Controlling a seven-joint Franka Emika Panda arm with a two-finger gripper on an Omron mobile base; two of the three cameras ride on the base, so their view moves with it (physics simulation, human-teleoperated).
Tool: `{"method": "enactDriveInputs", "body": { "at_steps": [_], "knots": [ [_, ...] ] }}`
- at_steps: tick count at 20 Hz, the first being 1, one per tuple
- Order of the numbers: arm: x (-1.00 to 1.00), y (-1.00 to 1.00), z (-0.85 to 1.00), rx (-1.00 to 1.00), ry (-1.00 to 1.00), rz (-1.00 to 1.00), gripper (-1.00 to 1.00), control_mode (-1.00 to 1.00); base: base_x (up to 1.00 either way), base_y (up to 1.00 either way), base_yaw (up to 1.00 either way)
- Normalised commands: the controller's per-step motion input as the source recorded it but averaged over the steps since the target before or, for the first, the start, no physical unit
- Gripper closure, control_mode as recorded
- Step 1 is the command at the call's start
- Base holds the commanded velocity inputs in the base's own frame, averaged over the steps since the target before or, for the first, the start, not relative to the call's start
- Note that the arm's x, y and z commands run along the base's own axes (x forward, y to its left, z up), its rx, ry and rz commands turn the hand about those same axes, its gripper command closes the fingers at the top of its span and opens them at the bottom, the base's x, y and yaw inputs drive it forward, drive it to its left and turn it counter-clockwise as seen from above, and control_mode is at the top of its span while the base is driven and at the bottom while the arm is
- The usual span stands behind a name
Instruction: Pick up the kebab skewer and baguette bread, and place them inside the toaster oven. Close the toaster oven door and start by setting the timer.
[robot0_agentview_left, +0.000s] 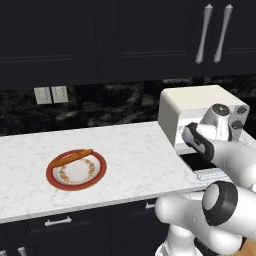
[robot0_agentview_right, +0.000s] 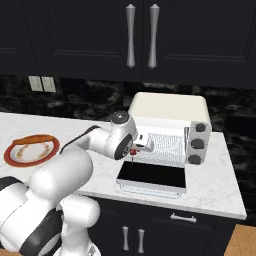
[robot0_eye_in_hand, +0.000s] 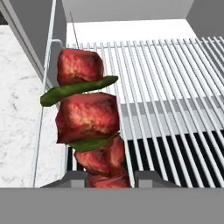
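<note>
My gripper is shut on the kebab skewer, a stick of red-brown meat chunks and green pepper strips that stands up between the fingertips. The skewer hangs over the left front part of the wire rack, at the mouth of the cream-white toaster oven. In the right base view my gripper sits at the oven's open left front. The toaster oven door lies folded down flat, glass up. The baguette bread rests on the back rim of a red-edged plate.
The toaster oven's round knobs line its right side. The plate sits far left on the white marble counter. Wall outlets are on the dark backsplash, and black upper cabinets with silver handles hang above the oven.
</note>
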Motion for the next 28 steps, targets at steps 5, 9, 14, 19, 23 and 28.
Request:
{"method": "enactDriveInputs", "body": {
  "at_steps": [5, 9, 14, 19, 23, 28],
  "knots": [
    [0.3, 0.0, -0.23, 0.0, 0.05, 0.02, 1.0, -1.0, 0.0, 0.0, 0.0],
    [0.07, -0.07, -0.29, 0.0, 0.02, 0.01, 1.0, -1.0, 0.0, 0.0, 0.0],
    [-0.08, -0.06, -0.3, 0.0, 0.0, 0.0, -1.0, -1.0, 0.0, 0.0, 0.0],
    [0.0, 0.0, 0.0, 0.0, -0.01, 0.0, -1.0, -1.0, 0.0, 0.0, 0.0],
    [-0.03, 0.0, 0.14, 0.0, 0.0, 0.01, -1.0, -1.0, 0.0, 0.0, 0.0],
    [-0.93, 0.22, 0.36, 0.0, -0.04, 0.0, -1.0, -1.0, 0.0, 0.0, 0.0]
  ]
}}
